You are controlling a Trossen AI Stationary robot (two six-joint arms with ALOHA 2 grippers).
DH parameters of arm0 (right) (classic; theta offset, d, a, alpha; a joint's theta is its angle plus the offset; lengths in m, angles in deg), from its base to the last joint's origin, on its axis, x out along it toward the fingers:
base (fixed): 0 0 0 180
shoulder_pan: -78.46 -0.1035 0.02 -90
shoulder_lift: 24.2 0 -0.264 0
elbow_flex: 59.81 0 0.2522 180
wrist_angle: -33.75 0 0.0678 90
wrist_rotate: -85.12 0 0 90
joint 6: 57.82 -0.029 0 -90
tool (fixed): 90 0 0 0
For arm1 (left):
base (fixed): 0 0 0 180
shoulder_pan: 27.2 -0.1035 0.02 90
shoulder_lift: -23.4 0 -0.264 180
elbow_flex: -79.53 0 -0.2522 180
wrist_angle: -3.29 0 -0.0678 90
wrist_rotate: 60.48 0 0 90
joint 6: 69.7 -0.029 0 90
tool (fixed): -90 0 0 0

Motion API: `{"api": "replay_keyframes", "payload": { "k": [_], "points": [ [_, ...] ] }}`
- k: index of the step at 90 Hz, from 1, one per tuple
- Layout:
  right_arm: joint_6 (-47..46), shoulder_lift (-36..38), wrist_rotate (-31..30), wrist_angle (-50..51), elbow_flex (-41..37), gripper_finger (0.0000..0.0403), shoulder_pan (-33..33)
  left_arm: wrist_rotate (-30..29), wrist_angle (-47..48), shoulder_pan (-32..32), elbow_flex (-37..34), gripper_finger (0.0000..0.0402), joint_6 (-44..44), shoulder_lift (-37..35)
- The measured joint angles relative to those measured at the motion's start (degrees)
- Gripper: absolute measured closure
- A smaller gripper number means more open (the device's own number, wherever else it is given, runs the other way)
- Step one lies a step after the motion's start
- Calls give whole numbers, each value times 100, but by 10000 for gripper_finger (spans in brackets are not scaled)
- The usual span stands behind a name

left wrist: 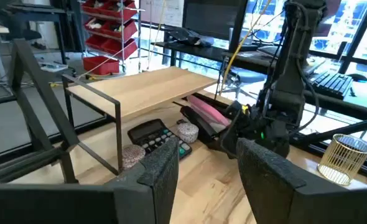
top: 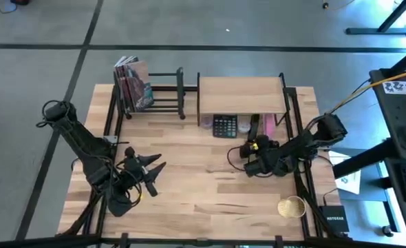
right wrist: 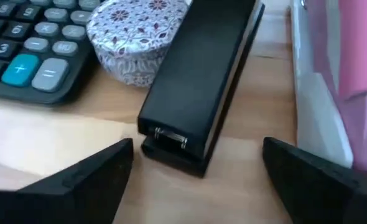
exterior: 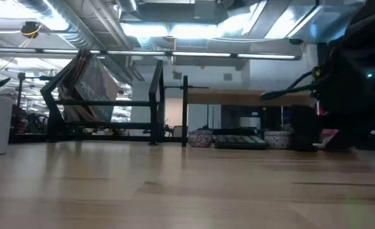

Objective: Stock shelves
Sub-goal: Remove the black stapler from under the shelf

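- A large light-wood table (top: 210,200) fills the view from above, with both dark robot arms reaching in over it, one from each side.
- The light-wood board shelf (top: 241,94) stands on thin black uprights at the far middle of the table, toward the right. Its top board is bare, and small things sit on the tabletop beneath it.
- The black metal-bar book rack (top: 163,93) stands just to the left of the board shelf, also at the far edge. A few books (top: 134,83) lean in its left end; the other slots hold nothing.
- The left arm waits over the near left part of the table, well apart from both shelves. The left gripper (top: 150,173) points toward the table's middle with its fingers spread and nothing between them.
- The right gripper (right wrist: 196,163) sits low at the front edge of the board shelf. Its fingers are spread wide to either side of a black stapler (right wrist: 199,81) and are not touching it.
- The stapler lies flat on the tabletop under the board shelf, its narrow end toward the gripper.
- A dark calculator (top: 224,126) lies under the shelf on the stapler's left.
- A small round patterned tin (right wrist: 135,32) sits between the calculator and the stapler, just beside the stapler.
- A pink item in clear packaging (right wrist: 345,68) lies on the stapler's other side.
- A small gold wire cup (top: 292,207) stands alone near the table's near right corner.
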State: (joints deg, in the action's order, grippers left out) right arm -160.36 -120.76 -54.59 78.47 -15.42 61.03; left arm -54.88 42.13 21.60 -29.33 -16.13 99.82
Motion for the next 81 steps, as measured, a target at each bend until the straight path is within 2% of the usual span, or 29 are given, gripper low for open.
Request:
{"api": "replay_keyframes", "payload": {
  "k": [30, 57, 81],
  "points": [
    [705, 13, 81, -50, 22, 156, 540, 58, 6, -60, 0, 259, 0, 0],
    [854, 13, 190, 85, 17, 260, 592, 85, 6, -57, 0, 259, 0, 0],
    [864, 153, 505, 332, 62, 265, 584, 115, 4, -57, 0, 259, 0, 0]
  ]
}}
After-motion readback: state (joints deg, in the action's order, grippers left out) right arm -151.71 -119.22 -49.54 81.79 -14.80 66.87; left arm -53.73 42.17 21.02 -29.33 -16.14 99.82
